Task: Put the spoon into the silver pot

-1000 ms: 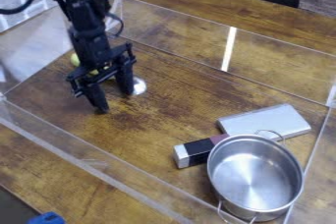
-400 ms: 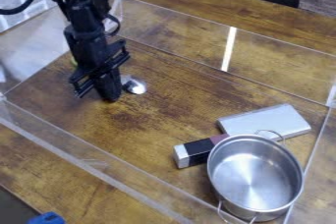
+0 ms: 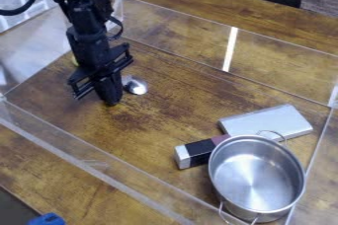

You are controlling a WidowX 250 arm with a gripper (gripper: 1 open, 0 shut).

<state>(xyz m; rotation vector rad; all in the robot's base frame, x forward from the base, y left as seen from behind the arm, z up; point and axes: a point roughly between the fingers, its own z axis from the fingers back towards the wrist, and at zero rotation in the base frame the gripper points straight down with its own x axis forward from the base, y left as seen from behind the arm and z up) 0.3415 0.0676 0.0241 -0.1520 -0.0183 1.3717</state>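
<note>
My gripper [image 3: 103, 95] stands upright at the left of the wooden table, its black fingers shut together down at the tabletop. The spoon [image 3: 136, 88] lies there. Only its small shiny bowl shows, sticking out to the right of the fingers. The handle is hidden behind them, where they have closed. The silver pot [image 3: 255, 175] stands upright and open at the front right, far from the gripper, with nothing inside.
A flat grey slab [image 3: 266, 122] lies just behind the pot, and a small black-and-white block [image 3: 196, 152] lies to its left. Clear plastic walls [image 3: 79, 160] fence the table. A blue object [image 3: 46, 219] sits outside the front-left corner.
The fingers stood apart astride the spoon a second ago. They have since closed together at the table. The spoon's bowl has hardly moved.
</note>
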